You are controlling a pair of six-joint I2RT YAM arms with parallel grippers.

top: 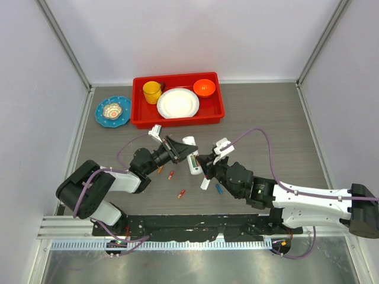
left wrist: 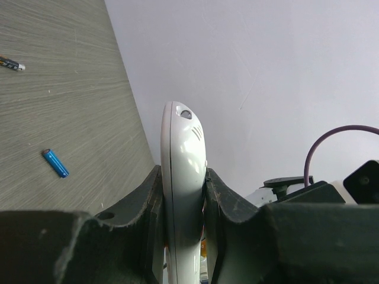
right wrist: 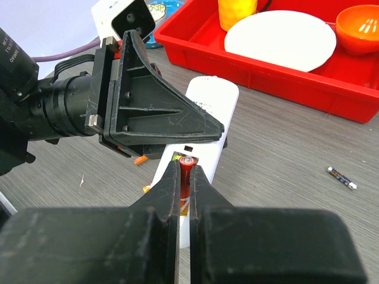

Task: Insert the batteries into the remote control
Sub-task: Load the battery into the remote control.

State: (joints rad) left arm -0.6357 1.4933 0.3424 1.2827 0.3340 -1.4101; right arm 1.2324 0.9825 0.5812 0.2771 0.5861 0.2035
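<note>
From above, the remote control [top: 194, 167] is partly hidden between the left gripper [top: 182, 151] and right gripper [top: 206, 166]. At the left wrist it is seen clamped edge-on by the jaws, its lower end cut off. At the right wrist an orange-red battery [right wrist: 187, 173] is pinched between the jaws, its tip at the remote's recess.

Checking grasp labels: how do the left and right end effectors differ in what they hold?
The left end effector clamps the white remote control; the right end effector pinches a slim orange-red battery. The remote control juts well beyond the left jaws; the battery barely shows between the right ones. Both are shut on something.
</note>
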